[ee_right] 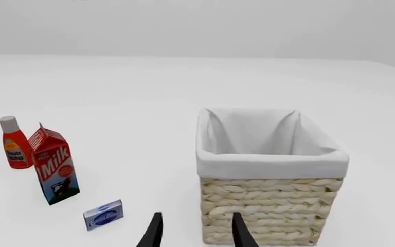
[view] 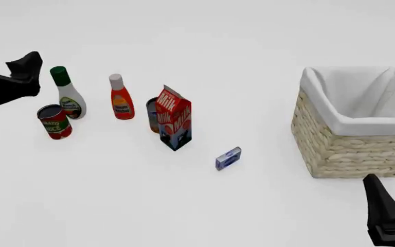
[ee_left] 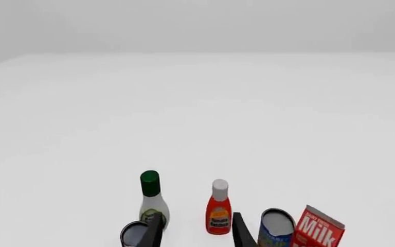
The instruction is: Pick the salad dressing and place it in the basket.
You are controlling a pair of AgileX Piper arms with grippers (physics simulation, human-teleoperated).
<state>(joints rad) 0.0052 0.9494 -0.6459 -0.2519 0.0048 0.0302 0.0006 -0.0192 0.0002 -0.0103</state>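
Note:
The salad dressing [view: 67, 96], a white pear-shaped bottle with a dark green cap, stands upright at the far left of the row of groceries. My left gripper [view: 9, 60] hangs open just left of its cap, touching nothing. In the left wrist view the salad dressing [ee_left: 151, 198] stands just beyond the left gripper [ee_left: 197, 234]. The woven basket [view: 335, 139] with white lining sits at the right, nothing showing inside it. My right gripper [view: 392, 180] is open and holds nothing, in front of the basket [ee_right: 269, 211] near the table's front edge.
A red bottle with a white cap [view: 120, 98] stands right of the dressing, and a red can [view: 53, 121] stands in front of it. Further right are a blue can [view: 153, 114], a milk carton [view: 175, 119] and a small blue box [view: 228, 158].

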